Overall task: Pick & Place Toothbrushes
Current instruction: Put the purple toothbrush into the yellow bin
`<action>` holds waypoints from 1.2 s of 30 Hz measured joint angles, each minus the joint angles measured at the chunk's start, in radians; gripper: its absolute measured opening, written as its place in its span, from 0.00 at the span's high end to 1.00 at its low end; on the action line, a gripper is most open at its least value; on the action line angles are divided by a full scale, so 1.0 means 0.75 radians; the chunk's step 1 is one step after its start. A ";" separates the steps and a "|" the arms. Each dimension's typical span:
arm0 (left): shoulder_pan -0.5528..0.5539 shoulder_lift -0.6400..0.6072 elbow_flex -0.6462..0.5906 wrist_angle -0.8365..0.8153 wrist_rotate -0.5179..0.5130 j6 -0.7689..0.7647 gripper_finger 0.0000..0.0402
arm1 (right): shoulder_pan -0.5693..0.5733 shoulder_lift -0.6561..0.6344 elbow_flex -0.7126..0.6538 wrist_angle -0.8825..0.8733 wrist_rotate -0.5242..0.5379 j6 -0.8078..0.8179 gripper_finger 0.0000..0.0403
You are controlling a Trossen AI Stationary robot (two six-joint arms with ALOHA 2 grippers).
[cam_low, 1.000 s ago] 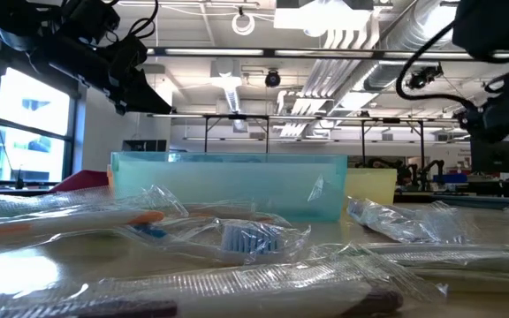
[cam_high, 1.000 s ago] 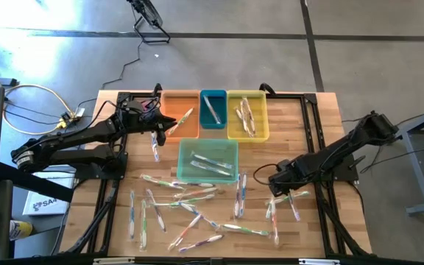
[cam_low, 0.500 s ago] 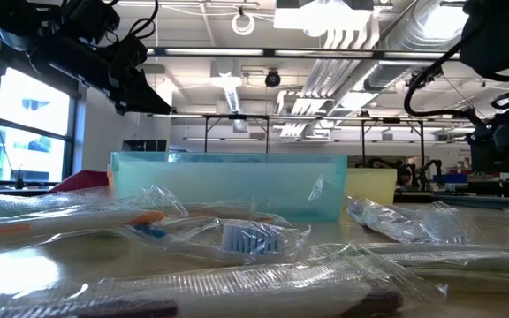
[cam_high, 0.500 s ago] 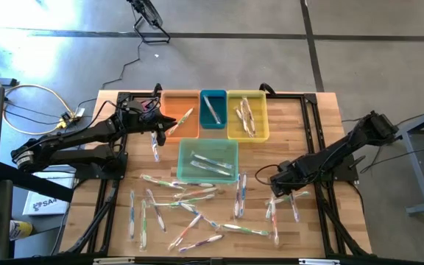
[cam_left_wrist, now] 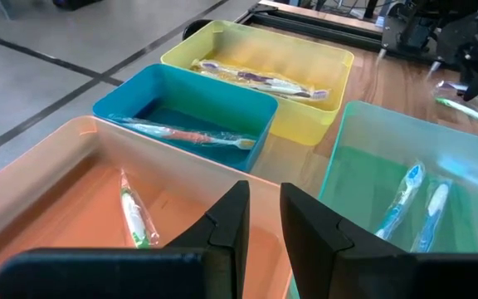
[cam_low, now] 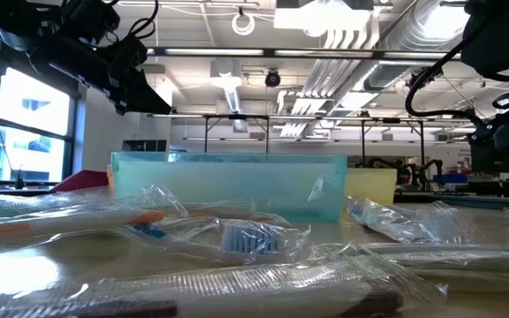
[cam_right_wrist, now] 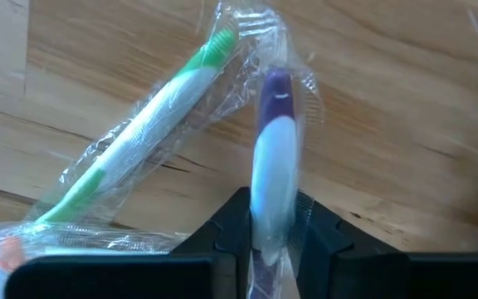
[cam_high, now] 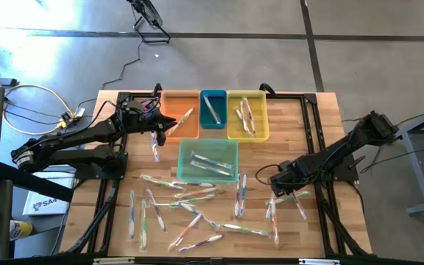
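Right pincer [cam_right_wrist: 270,237], low over the desk [cam_high: 322,125] at about 4 o'clock, closed on a purple wrapped toothbrush [cam_right_wrist: 272,170] beside a green one [cam_right_wrist: 152,124]; left pincer [cam_left_wrist: 260,224] nearly closed, empty, above the orange bin [cam_left_wrist: 65,191].

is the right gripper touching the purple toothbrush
Touching. The right wrist view shows the right gripper with its fingers clamped on the wrapped purple toothbrush.
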 joint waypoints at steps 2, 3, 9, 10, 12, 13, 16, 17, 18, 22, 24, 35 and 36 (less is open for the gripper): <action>0.000 0.000 0.000 0.000 0.000 0.000 0.83 | 0.000 0.000 0.000 0.001 -0.003 0.006 0.88; 0.000 0.000 0.000 0.000 0.000 0.000 0.83 | 0.000 0.000 0.000 0.002 -0.006 0.007 0.89; 0.000 0.000 0.000 -0.001 0.001 0.000 0.83 | -0.001 -0.008 0.000 0.004 -0.017 0.008 0.89; 0.000 0.000 0.000 -0.001 0.001 0.000 0.83 | 0.000 -0.012 0.001 0.007 -0.023 0.008 0.89; 0.000 0.000 0.000 -0.001 0.004 0.000 0.83 | 0.000 -0.027 0.010 0.010 -0.026 0.009 0.88; 0.000 0.000 0.000 -0.001 0.004 0.000 0.83 | 0.000 -0.037 0.015 0.010 -0.028 0.009 0.88; 0.000 0.000 0.000 -0.001 0.004 0.000 0.83 | 0.000 -0.069 0.031 0.007 -0.027 0.009 0.88; 0.000 0.000 0.000 -0.001 0.004 0.000 0.83 | 0.000 -0.079 0.037 0.007 -0.026 0.009 0.89; 0.000 0.000 0.000 -0.001 0.003 0.000 0.83 | 0.000 -0.092 0.042 0.007 -0.026 0.009 0.89; 0.000 0.000 0.000 -0.001 0.003 0.000 0.83 | -0.002 -0.152 0.061 0.005 -0.015 0.008 0.88; 0.000 0.000 0.000 -0.001 0.003 0.000 0.83 | -0.009 -0.185 0.075 0.004 0.006 0.008 0.88; 0.000 0.000 0.000 -0.001 -0.001 0.000 0.83 | -0.142 -0.367 0.201 0.010 0.282 -0.237 0.88; 0.000 0.000 0.000 0.000 -0.001 -0.001 0.83 | -0.160 -0.375 0.215 0.009 0.317 -0.272 0.88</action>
